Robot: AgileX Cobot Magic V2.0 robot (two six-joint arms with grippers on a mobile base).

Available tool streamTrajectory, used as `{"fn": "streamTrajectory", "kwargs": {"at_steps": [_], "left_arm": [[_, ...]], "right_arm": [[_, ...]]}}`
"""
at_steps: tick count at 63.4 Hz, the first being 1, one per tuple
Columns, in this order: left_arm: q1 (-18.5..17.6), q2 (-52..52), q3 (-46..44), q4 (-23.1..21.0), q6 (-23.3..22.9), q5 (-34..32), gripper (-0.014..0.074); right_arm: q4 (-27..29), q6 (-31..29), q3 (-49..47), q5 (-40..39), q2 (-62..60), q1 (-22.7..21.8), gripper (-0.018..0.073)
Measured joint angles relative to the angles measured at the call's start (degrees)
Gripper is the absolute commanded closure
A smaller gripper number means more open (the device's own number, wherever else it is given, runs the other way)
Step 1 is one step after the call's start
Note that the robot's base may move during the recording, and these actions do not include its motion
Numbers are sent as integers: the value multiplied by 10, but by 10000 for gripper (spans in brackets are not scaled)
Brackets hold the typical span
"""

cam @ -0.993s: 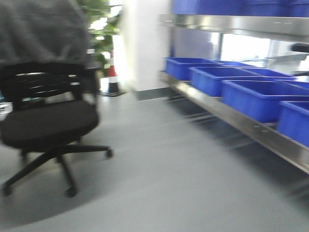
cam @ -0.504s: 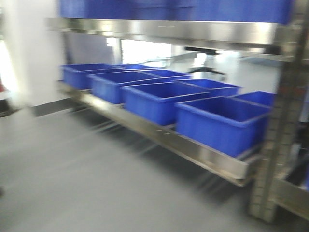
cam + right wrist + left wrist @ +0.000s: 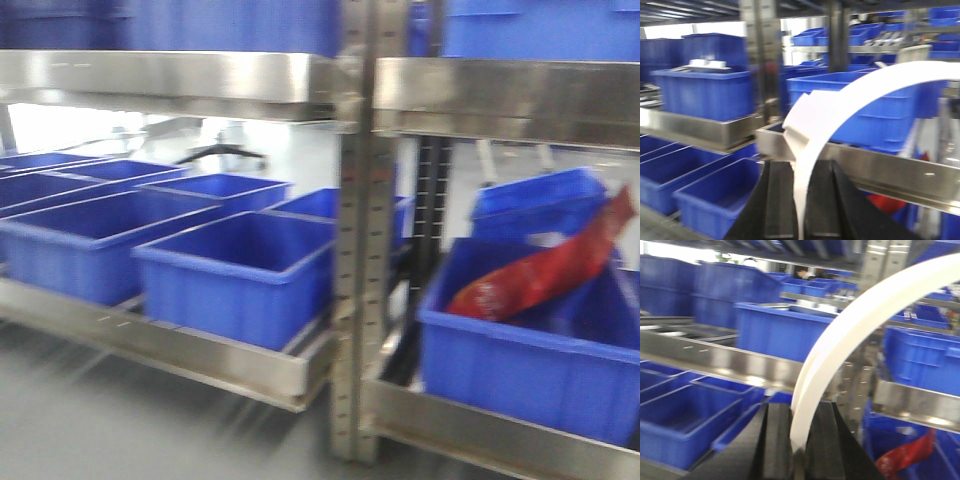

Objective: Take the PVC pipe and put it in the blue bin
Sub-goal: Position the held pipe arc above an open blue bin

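Observation:
The PVC pipe (image 3: 855, 335) is a slim white arc rising up and to the right from between the black jaws of my left gripper (image 3: 799, 440), which is shut on its lower end. In the right wrist view a white curved piece (image 3: 840, 107) with a squared end at its upper left is likewise clamped in my right gripper (image 3: 801, 200). I cannot tell whether both are one piece. Blue bins (image 3: 235, 270) stand in a row on the low steel shelf in the front view. Neither gripper shows in the front view.
A steel rack post (image 3: 360, 250) stands in the middle of the front view. To its right, a blue bin (image 3: 520, 365) holds a red bag (image 3: 545, 270). More blue bins fill the upper shelves (image 3: 780, 332). Grey floor lies in front of the rack.
The front view has swung right, from an office chair and open floor to the shelf rack. The rack post and the bin with the red bag have come into view.

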Motion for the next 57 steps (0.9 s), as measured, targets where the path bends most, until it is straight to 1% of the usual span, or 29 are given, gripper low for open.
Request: {"fn": "streamTrajectory", "kwargs": {"at_steps": [57], "left_arm": [[0,0,0,0,0,0,707]], "right_arm": [[0,0,0,0,0,0,727]]}}
